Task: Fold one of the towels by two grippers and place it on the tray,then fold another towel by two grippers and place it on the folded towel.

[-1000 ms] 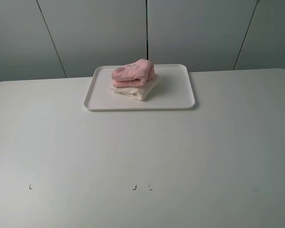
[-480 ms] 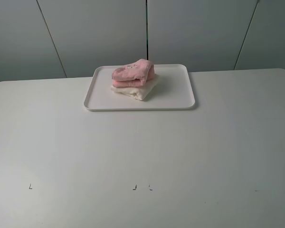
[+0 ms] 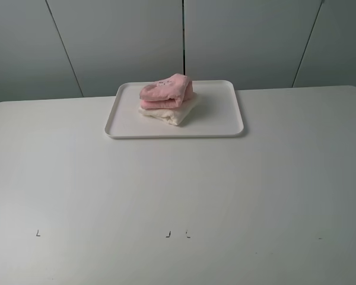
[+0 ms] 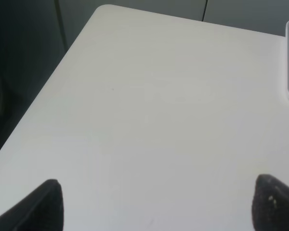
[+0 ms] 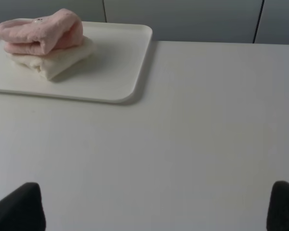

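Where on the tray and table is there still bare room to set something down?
On the white tray, the floor right of the towel stack is bare, and a narrower strip lies along its left rim. The middle is crowded: the pink towel sits on the cream towel. The table in front of the tray is bare.

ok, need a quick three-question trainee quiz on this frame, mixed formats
1. True or false: the folded light pink terry cloth towel lies on top of the folded cream off-white terry cloth towel.
2. Where does the stack sit on the flat white rectangular plastic tray? A) left of centre B) far right corner C) off the tray.
3. Fill in: both grippers' black fingers stand ___ with nothing between them.

Key: 1 true. 2 A. 3 open; the left gripper and right gripper hang over the bare white table, away from the towels.
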`<action>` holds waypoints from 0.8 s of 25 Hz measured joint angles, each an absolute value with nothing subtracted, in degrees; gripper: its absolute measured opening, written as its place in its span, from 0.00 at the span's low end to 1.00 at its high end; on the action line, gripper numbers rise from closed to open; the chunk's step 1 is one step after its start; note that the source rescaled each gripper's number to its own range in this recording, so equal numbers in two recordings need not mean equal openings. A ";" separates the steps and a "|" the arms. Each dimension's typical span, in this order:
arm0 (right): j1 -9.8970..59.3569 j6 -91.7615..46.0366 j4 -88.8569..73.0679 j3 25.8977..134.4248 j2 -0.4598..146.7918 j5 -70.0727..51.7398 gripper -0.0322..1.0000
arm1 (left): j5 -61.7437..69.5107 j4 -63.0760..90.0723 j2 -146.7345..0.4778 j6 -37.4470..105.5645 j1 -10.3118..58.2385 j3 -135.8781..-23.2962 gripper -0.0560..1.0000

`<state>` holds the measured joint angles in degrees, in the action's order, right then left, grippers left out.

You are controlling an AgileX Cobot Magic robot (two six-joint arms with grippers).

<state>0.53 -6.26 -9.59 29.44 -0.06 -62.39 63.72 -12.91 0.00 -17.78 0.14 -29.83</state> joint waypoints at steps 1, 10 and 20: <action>0.53 -6.26 -9.59 29.44 -0.06 -62.39 1.00 | 63.72 -12.91 0.00 -17.78 0.14 -29.83 1.00; 0.53 -6.26 -9.59 29.44 -0.06 -62.39 1.00 | 63.72 -12.91 0.00 -17.78 0.14 -29.83 1.00; 0.53 -6.26 -9.59 29.44 -0.06 -62.39 1.00 | 63.72 -12.91 0.00 -17.78 0.14 -29.83 1.00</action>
